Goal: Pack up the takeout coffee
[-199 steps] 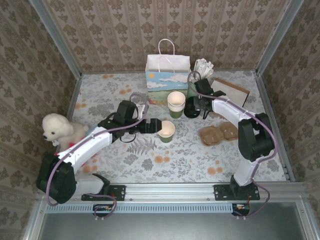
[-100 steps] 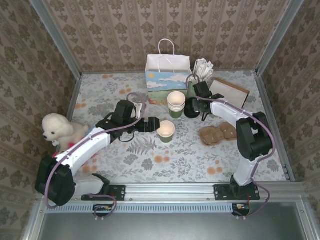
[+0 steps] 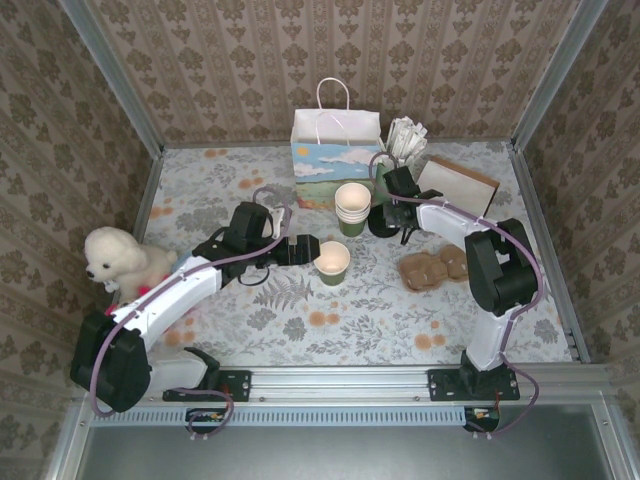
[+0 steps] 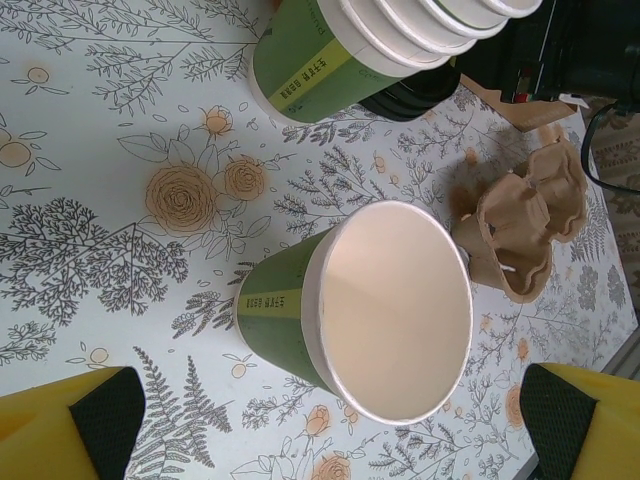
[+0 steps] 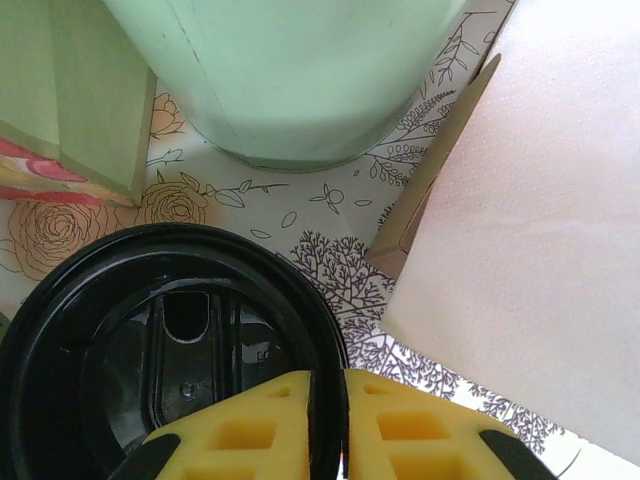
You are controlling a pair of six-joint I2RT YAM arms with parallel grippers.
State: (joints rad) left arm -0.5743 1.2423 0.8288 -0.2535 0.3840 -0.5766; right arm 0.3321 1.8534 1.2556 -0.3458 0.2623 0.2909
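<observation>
While the right hand [image 5: 327, 388] pinches the black lid [image 5: 110, 300], cup [image 4: 275, 315] lettering is visible.

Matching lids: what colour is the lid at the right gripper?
Black; the lid shows best in the right wrist view.

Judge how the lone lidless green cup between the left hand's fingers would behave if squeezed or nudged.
The cup shows a bare cream inside, so probably light and easy to tip or slide when nudged. Its paper wall and open rim would likely flex under a squeeze.
</observation>
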